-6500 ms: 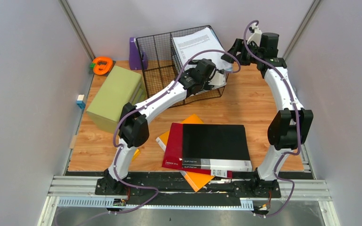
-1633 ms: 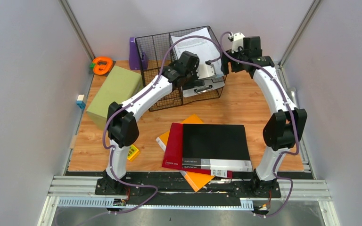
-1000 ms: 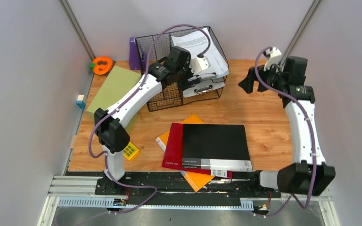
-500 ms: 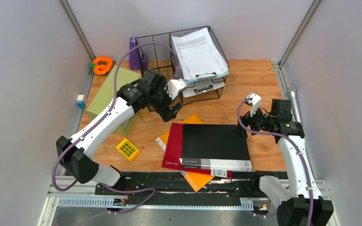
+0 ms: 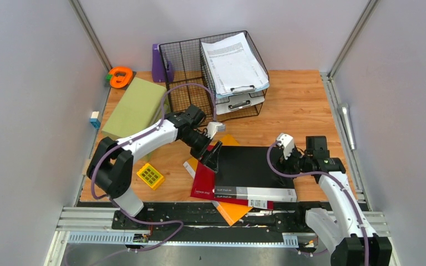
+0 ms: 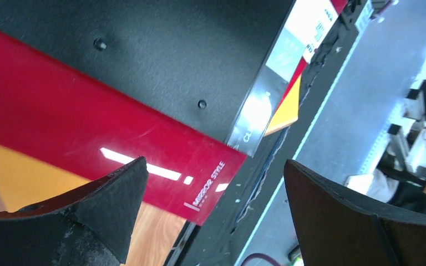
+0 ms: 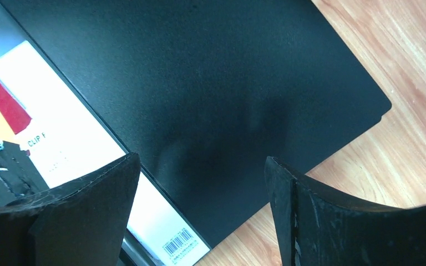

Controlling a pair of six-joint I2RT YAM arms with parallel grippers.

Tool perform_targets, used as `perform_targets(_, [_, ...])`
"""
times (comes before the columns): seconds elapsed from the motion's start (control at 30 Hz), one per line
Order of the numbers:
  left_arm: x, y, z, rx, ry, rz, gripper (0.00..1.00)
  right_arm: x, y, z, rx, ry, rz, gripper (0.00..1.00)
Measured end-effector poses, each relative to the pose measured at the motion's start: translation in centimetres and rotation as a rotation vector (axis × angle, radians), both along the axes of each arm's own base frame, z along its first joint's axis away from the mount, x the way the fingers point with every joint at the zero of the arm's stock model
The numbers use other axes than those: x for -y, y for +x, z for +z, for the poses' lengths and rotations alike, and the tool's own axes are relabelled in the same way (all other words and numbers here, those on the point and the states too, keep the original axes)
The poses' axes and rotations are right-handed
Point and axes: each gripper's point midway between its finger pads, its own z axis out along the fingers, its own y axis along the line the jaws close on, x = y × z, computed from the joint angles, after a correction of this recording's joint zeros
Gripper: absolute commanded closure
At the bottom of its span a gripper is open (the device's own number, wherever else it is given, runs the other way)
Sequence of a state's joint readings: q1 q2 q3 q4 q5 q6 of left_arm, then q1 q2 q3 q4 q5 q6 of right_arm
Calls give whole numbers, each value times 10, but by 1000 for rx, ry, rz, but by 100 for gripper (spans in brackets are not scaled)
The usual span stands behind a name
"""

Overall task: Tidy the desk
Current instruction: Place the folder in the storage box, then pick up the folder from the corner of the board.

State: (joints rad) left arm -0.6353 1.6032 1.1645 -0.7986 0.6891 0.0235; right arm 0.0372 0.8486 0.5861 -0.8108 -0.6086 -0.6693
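Observation:
The desk [image 5: 305, 105] is a light-brown wood tabletop. A stack of folders lies near its front: a black folder [image 5: 252, 166] on a red folder [image 5: 202, 180] on an orange folder [image 5: 230, 211]. My left gripper [image 5: 213, 156] hangs open over the stack's left edge; between its fingers [image 6: 108, 202] the left wrist view shows the red folder [image 6: 89, 127] and black folder [image 6: 172, 50]. My right gripper [image 5: 282, 160] is open over the black folder's right edge. Its wrist view shows the black folder [image 7: 211, 83] and bare desk [image 7: 394, 66].
A wire basket [image 5: 186, 83] stands at the back, with a clipboard of papers [image 5: 233, 61] in its right half. A green box [image 5: 136, 108], purple holder [image 5: 158, 64], orange tape dispenser [image 5: 120, 76] and yellow item [image 5: 150, 176] sit on the left.
Both arms have pulled back from the wire basket to the folder stack, the left to its left edge, the right to its right edge. The clipboard stays in the basket.

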Motion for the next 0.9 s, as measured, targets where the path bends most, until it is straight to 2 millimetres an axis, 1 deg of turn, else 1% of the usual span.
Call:
perform_targets(0.03, [4,-1,-3,-30,-9,7,0,2,-1,-4,-3,-14,-1,16])
perform_targets(0.13, [16,-1,-12,-108,-42,18,1,6,1,-6,8,-38,-3,16])
perform_targets(0.23, [23,-3,-26,-187,-40,30,1,10,6,-8,29,-64,0,17])
perform_targets(0.33, [25,-5,-45,-254,-9,51,2,14,9,-16,23,-90,3,18])
perform_targets(0.4, [25,-7,-54,-290,6,67,3,16,9,-27,5,-108,6,18])
perform_targets(0.53, [31,-10,-54,-340,-24,84,5,19,7,-45,-35,-129,13,20])
perform_targets(0.7, [41,-14,-55,-435,-74,82,9,21,11,-61,-65,-141,17,22])
perform_targets(0.8, [45,-17,-53,-491,-102,76,12,21,14,-65,-67,-144,16,24])
perform_targets(0.9, [49,-19,-52,-545,-128,68,18,21,18,-65,-58,-144,18,24])
